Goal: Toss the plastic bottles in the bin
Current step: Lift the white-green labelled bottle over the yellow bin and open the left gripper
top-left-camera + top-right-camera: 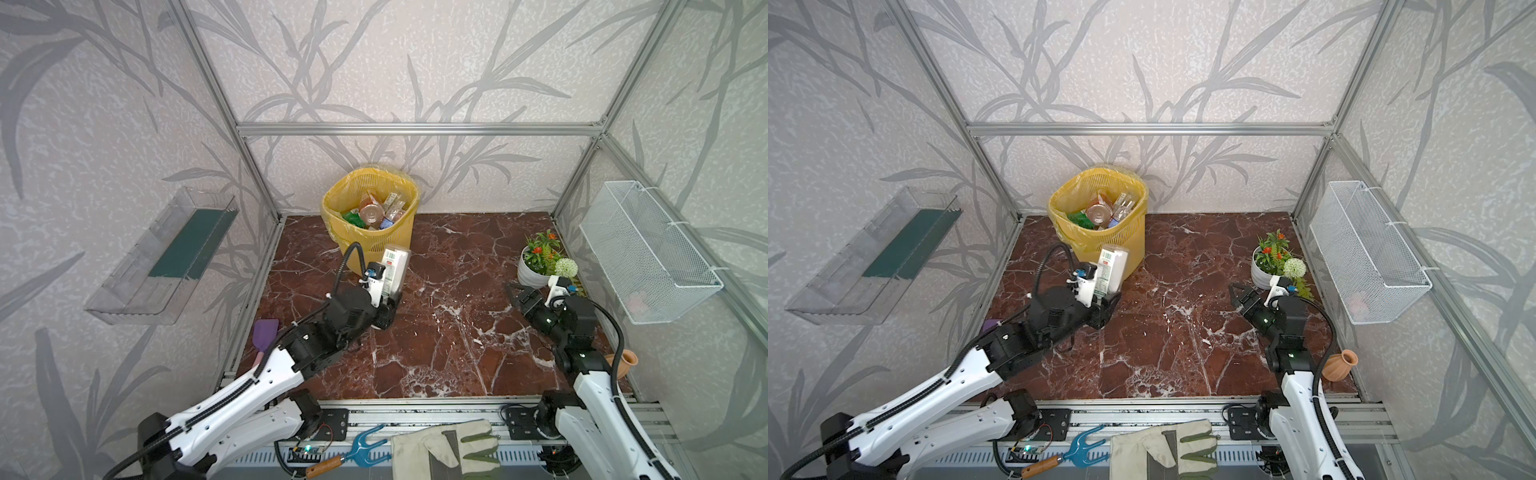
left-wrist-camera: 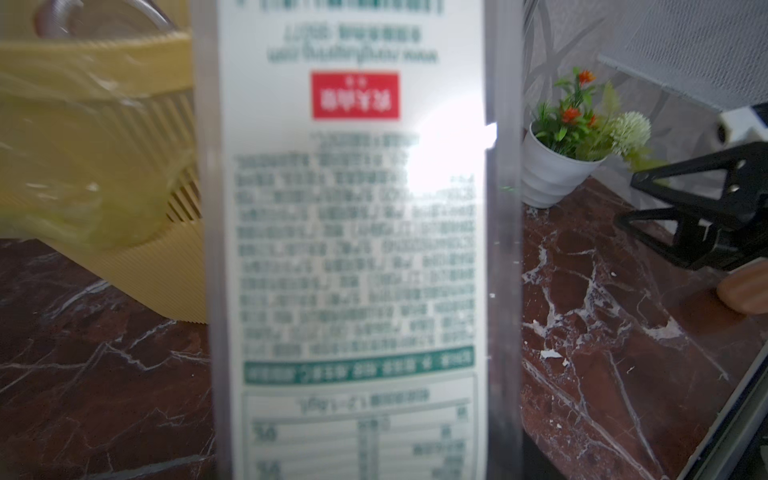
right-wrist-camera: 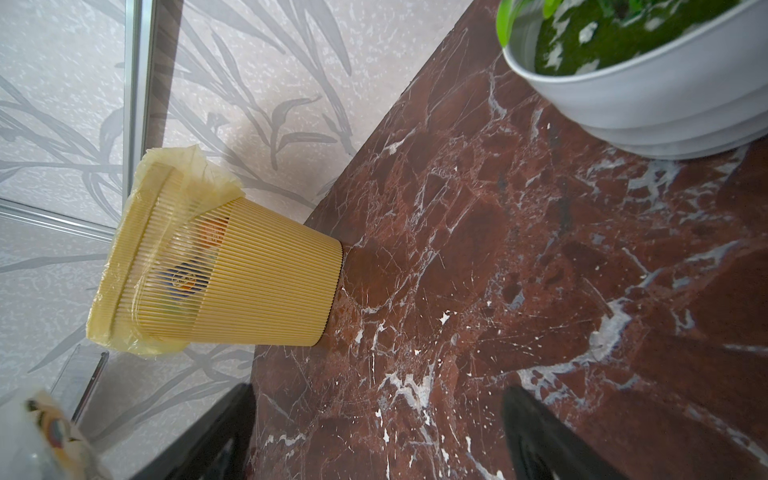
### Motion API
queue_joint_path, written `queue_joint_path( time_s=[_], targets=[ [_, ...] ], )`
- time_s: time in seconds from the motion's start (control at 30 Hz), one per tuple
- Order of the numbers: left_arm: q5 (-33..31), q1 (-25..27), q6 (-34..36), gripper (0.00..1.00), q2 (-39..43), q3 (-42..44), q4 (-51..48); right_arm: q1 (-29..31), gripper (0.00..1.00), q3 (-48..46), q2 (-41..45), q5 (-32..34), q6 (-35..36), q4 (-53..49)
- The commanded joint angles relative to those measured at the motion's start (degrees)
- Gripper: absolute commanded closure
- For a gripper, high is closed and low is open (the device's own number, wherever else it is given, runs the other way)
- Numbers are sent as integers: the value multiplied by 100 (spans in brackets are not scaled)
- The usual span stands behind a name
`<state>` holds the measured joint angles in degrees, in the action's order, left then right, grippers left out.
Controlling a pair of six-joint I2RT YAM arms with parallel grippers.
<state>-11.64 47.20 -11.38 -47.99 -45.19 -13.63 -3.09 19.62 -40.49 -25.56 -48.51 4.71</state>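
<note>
Marble tabletop (image 1: 457, 345): bin (image 1: 401, 235) holding several bottles (image 1: 372, 214); left gripper (image 1: 387, 304) pinching last visible bottle (image 1: 395, 268) beside bin, drop pending; right gripper (image 1: 515, 291) hanging spread, empty.

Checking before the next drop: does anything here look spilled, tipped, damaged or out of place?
Nothing spilled or tipped: the bin stands upright, bottles inside. Only oddities: a work glove and blue hand rake lie on the front rail, off the marble table.

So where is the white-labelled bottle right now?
In both top views the bottle is held roughly upright by the left gripper, left of centre, just in front of the yellow bin.
</note>
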Motion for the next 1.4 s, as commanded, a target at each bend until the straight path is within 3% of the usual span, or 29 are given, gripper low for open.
queue_joint_path(
  time_s=[0.0,0.27,0.43,0.6,0.67,0.77,0.9,0.93,0.97,1.0,1.07,1.27,1.37],
  targets=[
    [-357,30,496,46,502,-18,386,76,8,79,-46,-59,44,117],
    [-1158,-21,1475,42,787,-622,992,219,8,183,-198,20,53,159],
    [-736,-437,1859,42,240,-1291,1140,300,8,159,-241,77,22,222],
    [304,-1645,1412,43,-873,-2123,1517,309,8,139,-135,82,17,177],
    [859,-2095,1195,42,-1696,-2908,1192,309,8,139,-84,102,17,147],
    [1639,-2659,899,41,-3383,-4840,-154,314,8,147,-32,87,3,153],
    [1719,-3012,994,32,-5636,-7863,-2791,309,8,148,139,50,-11,70],
    [1664,-3014,1090,27,-5994,-8438,-3300,309,8,148,202,74,14,0],
    [1658,-3006,1199,9,-6308,-8878,-3764,309,8,155,272,108,37,-88],
    [1523,-3006,1194,1,-6507,-9110,-4028,309,8,149,356,166,75,-164],
    [1324,-3006,1212,1,-6464,-8835,-3948,308,8,139,458,239,96,-242],
    [1129,-3006,1173,1,-5048,-6409,-1873,309,7,198,357,248,153,-279],
    [1076,-3006,1186,1,-4588,-6068,-1656,309,7,218,240,207,127,-184]
  ],
)
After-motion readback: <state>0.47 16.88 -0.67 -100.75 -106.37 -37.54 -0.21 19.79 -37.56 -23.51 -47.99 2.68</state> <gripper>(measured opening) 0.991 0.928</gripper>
